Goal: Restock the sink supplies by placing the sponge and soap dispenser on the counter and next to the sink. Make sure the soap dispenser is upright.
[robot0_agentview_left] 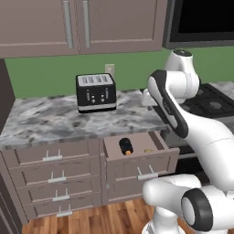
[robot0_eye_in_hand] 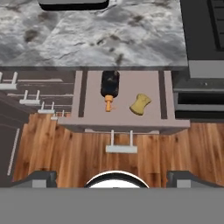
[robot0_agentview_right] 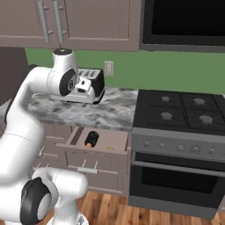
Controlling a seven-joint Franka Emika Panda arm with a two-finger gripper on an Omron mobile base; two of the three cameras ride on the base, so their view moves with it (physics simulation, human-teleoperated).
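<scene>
Hand view looked straight down: my fingers (robot0_eye_in_hand: 114, 177) gaped wide, empty, above the open drawer (robot0_eye_in_hand: 87, 124) where the soap dispenser (robot0_eye_in_hand: 109, 89) lay flat, nozzle toward me, sponge (robot0_eye_in_hand: 140, 104) beside it.

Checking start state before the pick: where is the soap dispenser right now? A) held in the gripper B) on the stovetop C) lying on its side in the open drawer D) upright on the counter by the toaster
C: the soap dispenser lies on its side in the open drawer, with the sponge beside it; the gripper hangs above, open and empty.
</scene>
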